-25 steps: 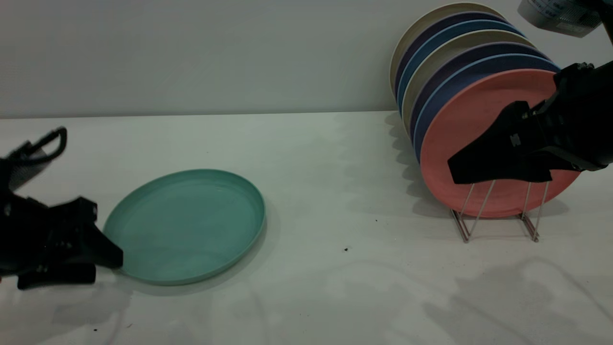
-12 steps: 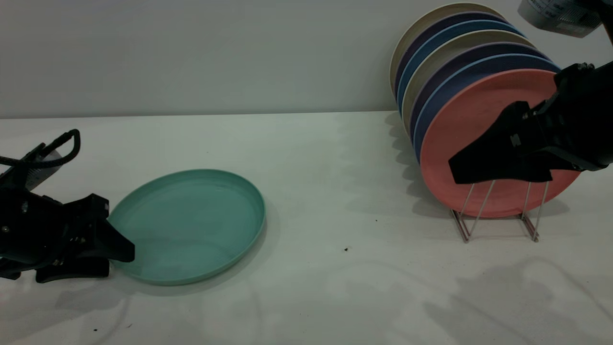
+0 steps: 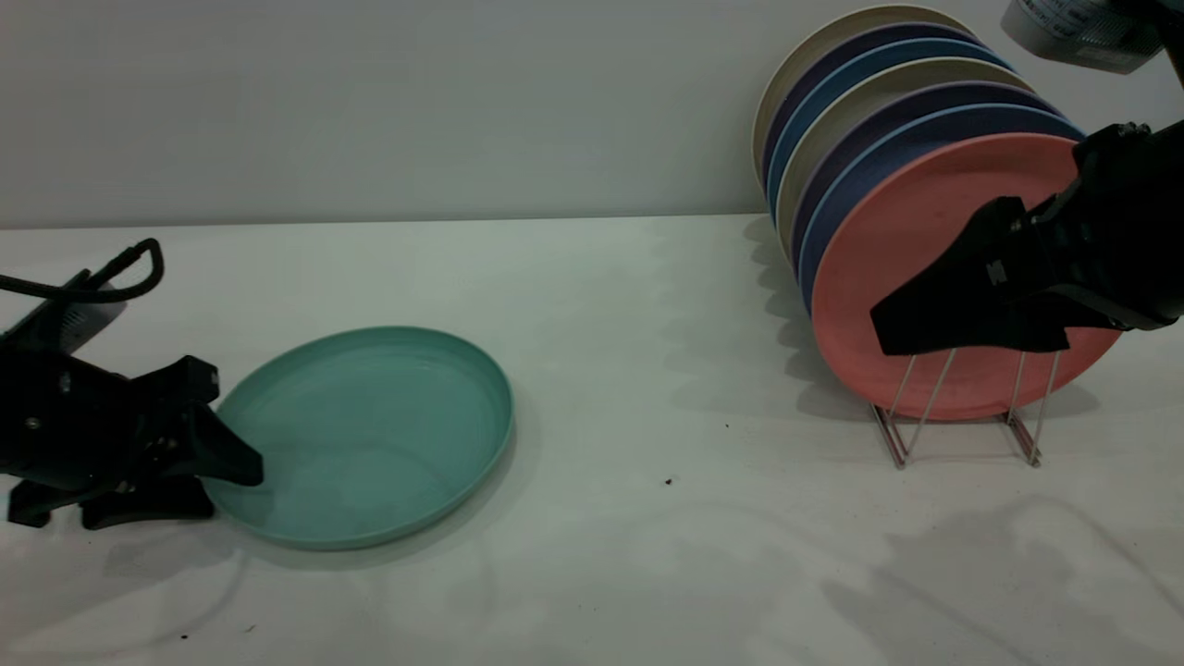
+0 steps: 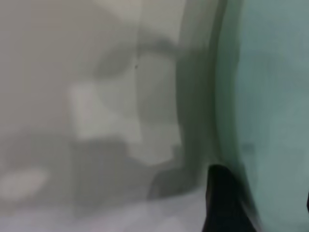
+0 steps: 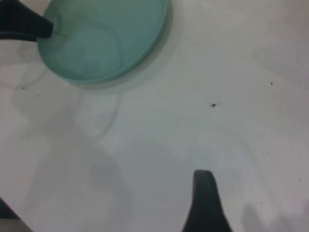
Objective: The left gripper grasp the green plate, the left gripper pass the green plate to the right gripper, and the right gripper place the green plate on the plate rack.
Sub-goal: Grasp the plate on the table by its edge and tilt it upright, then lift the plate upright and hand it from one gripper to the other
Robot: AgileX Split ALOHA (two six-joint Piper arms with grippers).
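The green plate (image 3: 370,430) lies flat on the white table at the left; it also shows in the left wrist view (image 4: 270,96) and the right wrist view (image 5: 104,38). My left gripper (image 3: 231,492) is open at the plate's left edge, its upper jaw over the rim and its lower jaw down on the table outside it. In the left wrist view one finger (image 4: 222,203) sits right at the rim. My right gripper (image 3: 879,333) hovers open and holds nothing in front of the plate rack (image 3: 953,407); only one of its fingers (image 5: 205,193) shows in its wrist view.
Several plates stand upright in the rack: a salmon-pink plate (image 3: 925,268) at the front, blue and cream ones behind it. A grey wall runs behind the table. Bare tabletop (image 3: 666,416) lies between the green plate and the rack.
My left gripper has slid right toward the green plate, and its upper jaw now reaches over the rim. The plate and my right gripper have not moved.
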